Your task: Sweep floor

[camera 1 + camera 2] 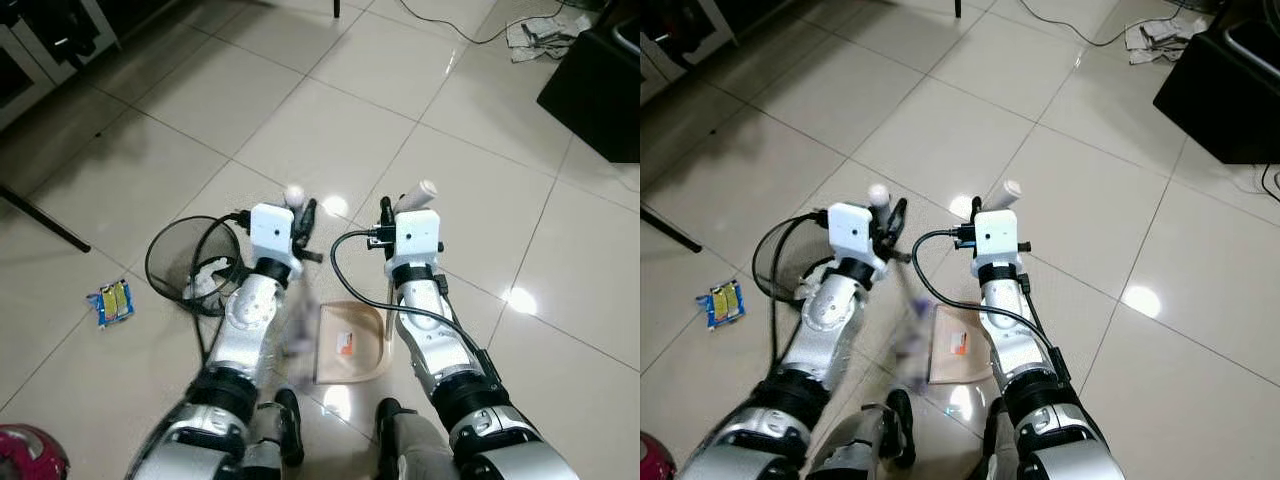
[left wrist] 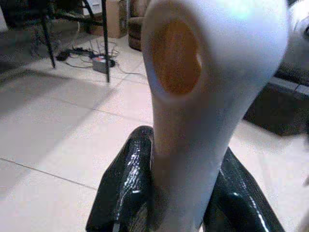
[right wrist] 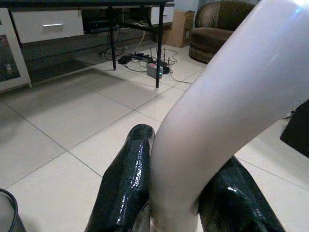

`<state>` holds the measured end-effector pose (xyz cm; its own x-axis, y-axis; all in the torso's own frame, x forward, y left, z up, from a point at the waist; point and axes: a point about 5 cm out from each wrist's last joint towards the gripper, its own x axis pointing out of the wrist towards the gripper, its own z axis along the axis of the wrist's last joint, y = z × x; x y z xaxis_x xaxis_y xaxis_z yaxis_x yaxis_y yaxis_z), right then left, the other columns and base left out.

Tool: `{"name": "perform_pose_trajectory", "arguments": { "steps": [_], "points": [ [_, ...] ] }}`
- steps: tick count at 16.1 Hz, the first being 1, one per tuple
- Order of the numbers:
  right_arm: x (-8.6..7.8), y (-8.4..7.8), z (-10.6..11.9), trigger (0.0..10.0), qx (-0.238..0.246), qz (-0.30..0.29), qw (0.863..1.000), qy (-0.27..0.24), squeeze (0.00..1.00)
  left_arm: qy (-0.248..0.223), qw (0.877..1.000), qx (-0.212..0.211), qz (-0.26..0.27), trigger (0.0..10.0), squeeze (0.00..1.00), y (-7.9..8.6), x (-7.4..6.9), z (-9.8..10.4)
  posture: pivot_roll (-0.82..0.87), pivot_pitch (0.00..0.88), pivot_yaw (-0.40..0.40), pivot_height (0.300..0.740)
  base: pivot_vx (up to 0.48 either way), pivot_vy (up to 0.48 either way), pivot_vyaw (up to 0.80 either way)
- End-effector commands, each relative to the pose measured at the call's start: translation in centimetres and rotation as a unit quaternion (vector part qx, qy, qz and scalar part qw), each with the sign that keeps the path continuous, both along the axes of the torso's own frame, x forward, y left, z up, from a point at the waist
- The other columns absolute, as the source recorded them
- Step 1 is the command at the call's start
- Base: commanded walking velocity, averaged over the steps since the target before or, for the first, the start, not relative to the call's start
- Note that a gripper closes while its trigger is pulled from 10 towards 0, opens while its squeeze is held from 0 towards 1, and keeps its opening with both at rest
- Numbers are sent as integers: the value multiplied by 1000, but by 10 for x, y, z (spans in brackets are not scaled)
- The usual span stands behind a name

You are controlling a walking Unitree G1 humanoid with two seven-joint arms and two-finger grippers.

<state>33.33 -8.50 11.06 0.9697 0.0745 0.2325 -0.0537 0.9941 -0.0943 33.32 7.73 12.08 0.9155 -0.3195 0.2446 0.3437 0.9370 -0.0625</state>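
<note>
So both grippers are already loaded up here: the left gripper (image 2: 186, 193) has its jaws clamped on a white broom handle (image 2: 203, 96), and the right gripper (image 3: 176, 193) has its jaws clamped on the dustpan handle (image 3: 231, 106). The dustpan (image 1: 350, 343) sits flat on the floor (image 1: 300, 130) between the two arms, close to the robot's feet, and the broom head (image 1: 298, 335) is a blur just left of it. A wrapper (image 1: 112, 302) lies further left, past a black mesh bin (image 1: 185, 262) beside the left arm. Both handles look like light, stiff, glossy plastic, so probably slippery; I'd keep the grip near the top ends, as now.
</note>
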Motion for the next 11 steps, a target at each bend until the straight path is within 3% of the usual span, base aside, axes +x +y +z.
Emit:
{"name": "perform_pose_trajectory", "arguments": {
  "steps": [1, 4, 5, 6, 8, 11],
  "points": [
    [0, -2, -4, 10000, 10, -6, 1000, 8, 0, 32, 998, -53, -28, 10000, 0, -7, -4, -5, 6, 330, 40, 740, 0, 0, 0],
    [0, -7, -5, 10000, 9, -11, 1000, 11, 0, 29, 996, -71, -50, 10000, 0, -7, -4, 0, 9, 327, 40, 740, 0, 0, 0],
    [0, -9, -6, 10000, 7, -14, 1000, 12, 0, 6, 997, -51, -60, 10000, 0, -4, -3, 7, 8, 327, 41, 740, 0, 0, 0],
    [-1, -12, -7, 10000, 4, -17, 1000, 9, 0, -38, 997, -3, -59, 10000, 0, 5, -2, 19, 8, 327, 41, 740, 0, 0, 0],
    [-3, -16, -6, 10000, -1, -16, 1000, 0, 0, -79, 995, 35, -39, 10000, 0, 19, 0, 33, 11, 324, 36, 740, 0, 0, 0],
    [-6, -23, -3, 10000, -14, -7, 1000, -18, 0, -102, 991, 86, 13, 10000, 0, 50, 4, 41, 5, 319, 35, 740, 0, 0, 0]
  ]
}}
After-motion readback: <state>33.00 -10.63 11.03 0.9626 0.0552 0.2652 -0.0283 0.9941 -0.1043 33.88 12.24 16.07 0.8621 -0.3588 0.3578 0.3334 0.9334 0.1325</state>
